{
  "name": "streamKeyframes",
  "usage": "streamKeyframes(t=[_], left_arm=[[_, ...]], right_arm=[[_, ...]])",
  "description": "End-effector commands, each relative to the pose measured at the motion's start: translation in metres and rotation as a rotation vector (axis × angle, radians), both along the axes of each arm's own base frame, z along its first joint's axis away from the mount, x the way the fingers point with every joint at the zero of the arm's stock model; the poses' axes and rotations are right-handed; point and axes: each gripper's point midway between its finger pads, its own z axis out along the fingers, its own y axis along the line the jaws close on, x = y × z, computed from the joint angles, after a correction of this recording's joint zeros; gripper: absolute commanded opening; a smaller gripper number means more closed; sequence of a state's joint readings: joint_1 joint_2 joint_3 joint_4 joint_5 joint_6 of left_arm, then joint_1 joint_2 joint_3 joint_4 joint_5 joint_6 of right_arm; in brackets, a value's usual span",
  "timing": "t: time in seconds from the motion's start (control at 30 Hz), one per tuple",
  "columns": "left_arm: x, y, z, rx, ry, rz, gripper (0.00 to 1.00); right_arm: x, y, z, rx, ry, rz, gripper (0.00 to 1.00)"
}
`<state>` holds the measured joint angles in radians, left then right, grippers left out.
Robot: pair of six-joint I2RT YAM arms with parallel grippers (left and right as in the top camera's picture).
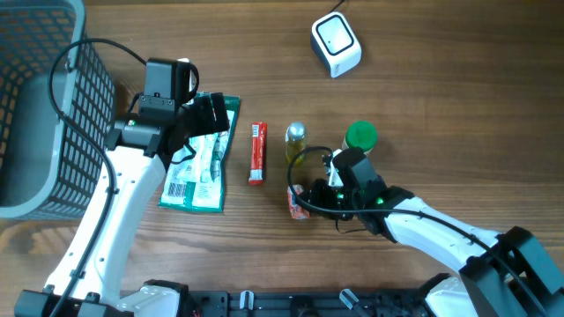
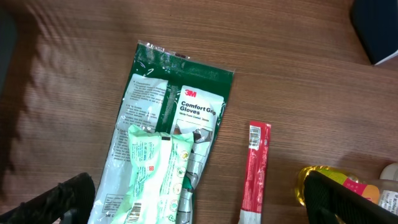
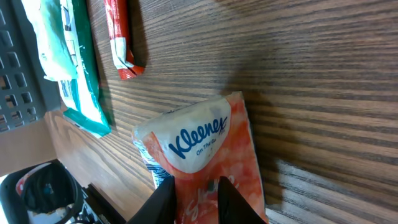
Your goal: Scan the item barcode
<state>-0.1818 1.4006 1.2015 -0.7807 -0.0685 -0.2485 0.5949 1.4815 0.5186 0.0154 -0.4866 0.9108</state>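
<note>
Wood-grain table (image 1: pixel 423 106) (grey basket (image 1: pixel 35 106) at edge); left tool (image 2: pixel 199 199) spread wide; right tool (image 3: pixel 194 199) on tissue pack (image 3: pixel 199 143), grip unclear.

wooden table (image 1: pixel 441 106) | glove pack (image 1: pixel 198 183) | red sachet (image 1: pixel 256 152) | tissue pack (image 1: pixel 298 201) | scanner (image 1: pixel 336 44)

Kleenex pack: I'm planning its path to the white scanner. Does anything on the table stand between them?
The yellow bottle and green-capped container stand on either side of the straight line from the Kleenex pack to the scanner; lifting over seems safest.
</note>
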Motion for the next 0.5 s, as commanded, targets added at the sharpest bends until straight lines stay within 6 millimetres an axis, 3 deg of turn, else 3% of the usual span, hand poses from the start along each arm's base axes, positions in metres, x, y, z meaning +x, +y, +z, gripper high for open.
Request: streamKeyframes(t=[0.0,0.17,0.47], left_arm=[[0.001,0.001,0.001,-0.006,-0.002,0.002,1.00],[0.001,0.001,0.001,-0.006,-0.002,0.002,1.00],[0.001,0.001,0.001,-0.006,-0.002,0.002,1.00]], right_arm=[[0.005,-0.006,-0.006,-0.043,-0.030,-0.008,0.25],[0.011,-0.013,-0.003,-0.046,-0.043,-0.020,0.26],[0.018,-0.016,0.020,-0.026,-0.133,-0.007,0.26]])
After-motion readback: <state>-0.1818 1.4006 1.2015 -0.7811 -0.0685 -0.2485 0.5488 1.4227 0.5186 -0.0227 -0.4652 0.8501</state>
